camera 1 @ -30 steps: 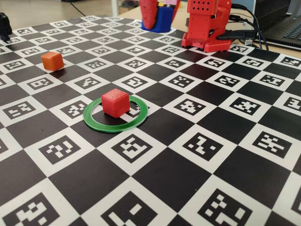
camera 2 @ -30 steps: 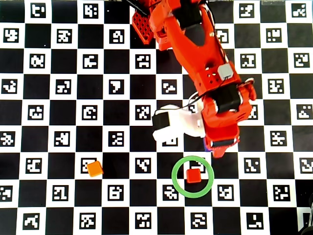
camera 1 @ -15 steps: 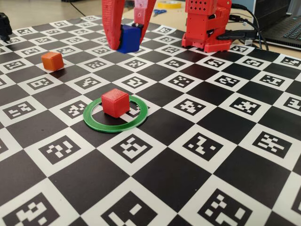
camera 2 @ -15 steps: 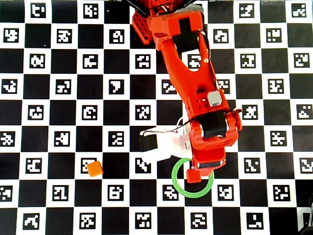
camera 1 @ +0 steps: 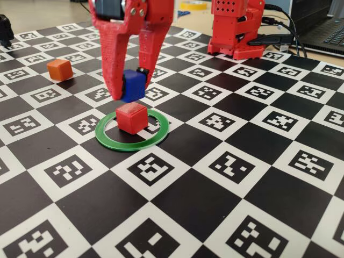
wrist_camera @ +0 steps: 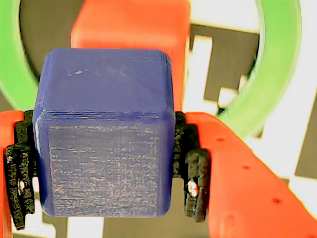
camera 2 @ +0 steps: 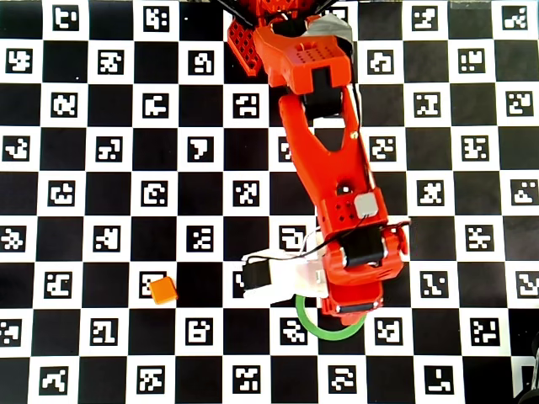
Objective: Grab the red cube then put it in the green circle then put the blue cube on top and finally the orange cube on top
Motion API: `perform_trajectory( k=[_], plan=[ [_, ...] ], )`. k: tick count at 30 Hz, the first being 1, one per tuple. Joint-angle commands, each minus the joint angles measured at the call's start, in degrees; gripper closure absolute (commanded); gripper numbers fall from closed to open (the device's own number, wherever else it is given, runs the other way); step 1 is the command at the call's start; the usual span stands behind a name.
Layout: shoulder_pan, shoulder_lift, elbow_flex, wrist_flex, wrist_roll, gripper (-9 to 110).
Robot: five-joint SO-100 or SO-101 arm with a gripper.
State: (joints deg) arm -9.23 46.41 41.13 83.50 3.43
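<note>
The gripper (camera 1: 128, 92) was pinched tight on the blue cube (camera 1: 134, 85), both pads pressed flat against its sides. Just beneath its fingertips, apart from them, sat the red cube (camera 1: 131, 117) inside the green circle (camera 1: 130, 141). The orange cube (camera 1: 59, 69) lay well off to the side.

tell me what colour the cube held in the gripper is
Deep blue. The blue cube shows best in the wrist view, clamped in the gripper.

A black-and-white checkered marker board (camera 1: 177, 204) covers a pale wooden table (camera 1: 37, 16), with a laptop (camera 1: 328, 32) behind.
</note>
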Motion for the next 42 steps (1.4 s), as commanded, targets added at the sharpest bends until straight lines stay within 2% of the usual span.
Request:
perform_trajectory(
  k=[1,42],
  plan=[
    [1.3,2.0,-5.4,-1.1,-0.5,99],
    [-1.0,3.9,0.4,-0.3,1.5,99]
  ],
)
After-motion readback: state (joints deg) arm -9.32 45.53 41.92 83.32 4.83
